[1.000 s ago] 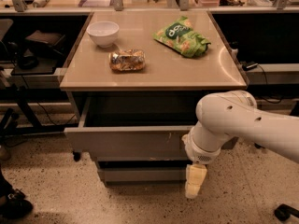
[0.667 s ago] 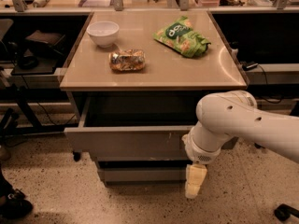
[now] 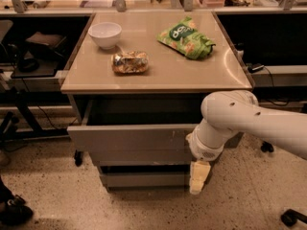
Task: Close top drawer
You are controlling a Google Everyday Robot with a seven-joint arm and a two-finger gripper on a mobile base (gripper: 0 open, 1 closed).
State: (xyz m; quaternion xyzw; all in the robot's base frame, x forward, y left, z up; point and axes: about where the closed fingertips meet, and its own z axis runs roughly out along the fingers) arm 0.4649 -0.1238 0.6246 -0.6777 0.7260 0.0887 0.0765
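The top drawer (image 3: 129,137) is a wide grey metal drawer pulled out from under the beige tabletop (image 3: 158,73). Its dark inside shows above the flat front panel, which has small white scratch marks right of centre. My white arm comes in from the right and bends down in front of the drawer's right end. My gripper (image 3: 198,177) hangs below the wrist, pointing at the floor, in front of the lower drawer fronts (image 3: 144,178) and below the top drawer's front panel.
On the tabletop are a white bowl (image 3: 105,34), a crumpled snack packet (image 3: 129,62) and a green chip bag (image 3: 187,38). Dark shelving and cables stand on both sides. Chair wheels (image 3: 292,216) sit on the speckled floor at right.
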